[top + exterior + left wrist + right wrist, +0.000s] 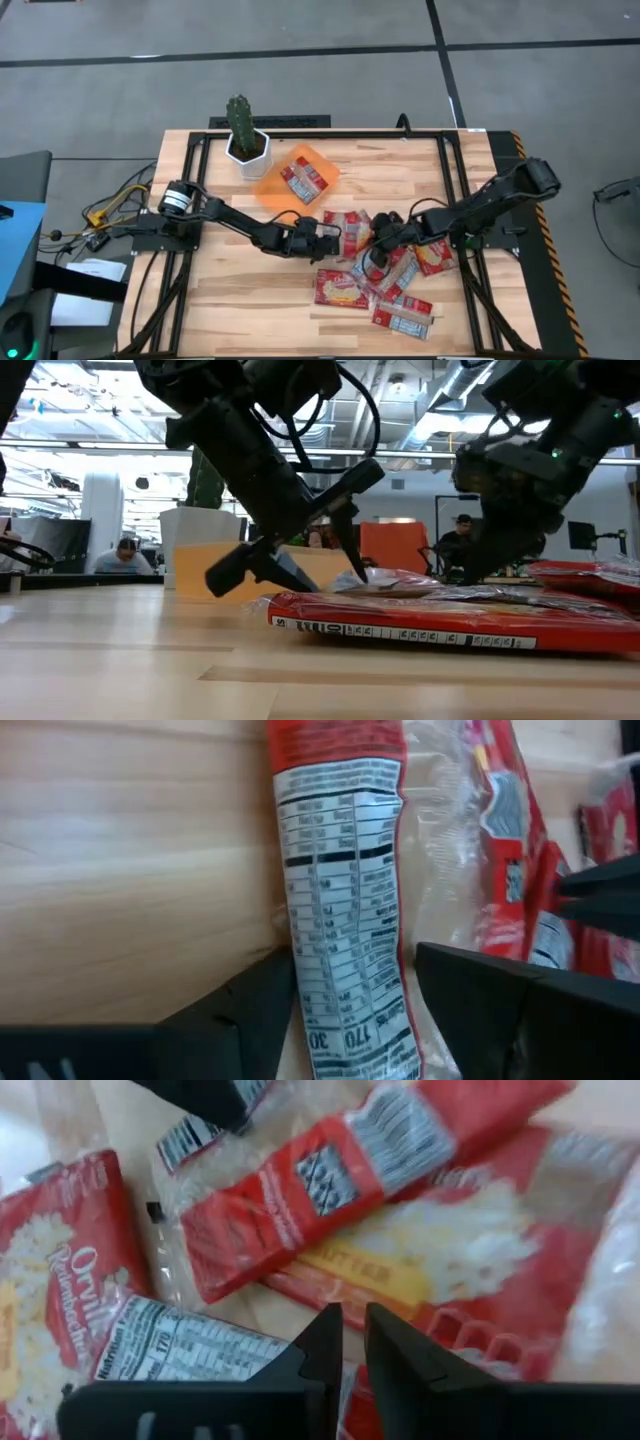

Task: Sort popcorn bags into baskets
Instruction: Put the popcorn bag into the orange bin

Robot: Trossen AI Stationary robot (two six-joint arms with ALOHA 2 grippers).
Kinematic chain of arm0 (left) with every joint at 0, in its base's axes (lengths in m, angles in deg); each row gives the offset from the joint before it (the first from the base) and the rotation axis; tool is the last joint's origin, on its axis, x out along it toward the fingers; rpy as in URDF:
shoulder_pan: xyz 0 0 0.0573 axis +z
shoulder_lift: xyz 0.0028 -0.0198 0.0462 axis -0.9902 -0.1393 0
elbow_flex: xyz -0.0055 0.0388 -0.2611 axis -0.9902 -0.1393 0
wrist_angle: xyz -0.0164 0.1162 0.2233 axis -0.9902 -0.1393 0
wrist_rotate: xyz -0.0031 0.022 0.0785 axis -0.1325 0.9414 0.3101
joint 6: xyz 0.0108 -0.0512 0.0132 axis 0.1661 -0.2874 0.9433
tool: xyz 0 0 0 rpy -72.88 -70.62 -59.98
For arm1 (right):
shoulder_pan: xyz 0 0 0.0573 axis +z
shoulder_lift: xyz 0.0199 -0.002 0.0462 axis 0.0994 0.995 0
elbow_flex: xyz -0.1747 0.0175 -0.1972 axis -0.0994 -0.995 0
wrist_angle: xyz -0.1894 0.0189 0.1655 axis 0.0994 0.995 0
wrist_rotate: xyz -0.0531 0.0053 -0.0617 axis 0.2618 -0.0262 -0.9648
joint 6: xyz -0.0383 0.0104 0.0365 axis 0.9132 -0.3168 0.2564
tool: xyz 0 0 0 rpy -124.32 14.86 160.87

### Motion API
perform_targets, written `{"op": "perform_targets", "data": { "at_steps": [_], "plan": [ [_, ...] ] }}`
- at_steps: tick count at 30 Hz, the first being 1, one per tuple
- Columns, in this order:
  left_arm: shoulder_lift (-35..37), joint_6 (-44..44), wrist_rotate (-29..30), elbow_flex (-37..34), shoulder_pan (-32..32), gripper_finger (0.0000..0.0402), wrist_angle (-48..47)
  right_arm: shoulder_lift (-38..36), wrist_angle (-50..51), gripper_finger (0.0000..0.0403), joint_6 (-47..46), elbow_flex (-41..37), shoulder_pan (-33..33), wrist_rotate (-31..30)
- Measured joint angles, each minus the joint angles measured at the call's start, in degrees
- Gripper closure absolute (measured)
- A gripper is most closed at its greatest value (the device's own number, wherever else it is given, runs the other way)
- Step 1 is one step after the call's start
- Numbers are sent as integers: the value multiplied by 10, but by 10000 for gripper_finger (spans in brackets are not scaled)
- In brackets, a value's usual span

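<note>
Several red and white popcorn bags lie in a loose heap (385, 280) on the wooden table. One or two more lie in the orange tray (268, 186) at the far left of the heap. My left gripper (325, 238) is open, low at the heap's left edge. Its fingers stand on either side of a bag's white nutrition panel (345, 920); I cannot tell whether they touch it. My right gripper (373, 250) is nearly shut, pointing down onto the middle of the heap (300, 1210). My right gripper (352, 1330) comes at the heap from above with its fingers almost together. The tips stand over a red bag with yellow print (370, 1270) that lies flat among the others. Whether a wrapper edge sits in the narrow gap, I cannot tell.
A white pot with a green cactus (246, 140) stands just left of the tray at the far side. Black frame rails (455, 170) run along the table's edges. Bare wood (240, 290) lies near and left of the heap. In the low view the tray (225, 565) shows behind my left gripper (290, 575).
</note>
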Motion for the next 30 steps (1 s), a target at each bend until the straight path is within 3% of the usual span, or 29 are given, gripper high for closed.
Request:
{"op": "perform_targets", "data": {
  "at_steps": [7,13,23,30],
  "plan": [
    [-4,4,-22,-1,-9,304,33,86,-114,330,-7,1,3,60],
    [-5,1,-36,-2,-13,392,51,103,-124,330,-19,12,15,73],
    [-4,-16,-64,-3,-16,401,109,60,-75,330,-8,19,23,91],
    [19,-24,-68,-1,-20,401,125,-14,11,330,22,20,13,53]
  ]
}}
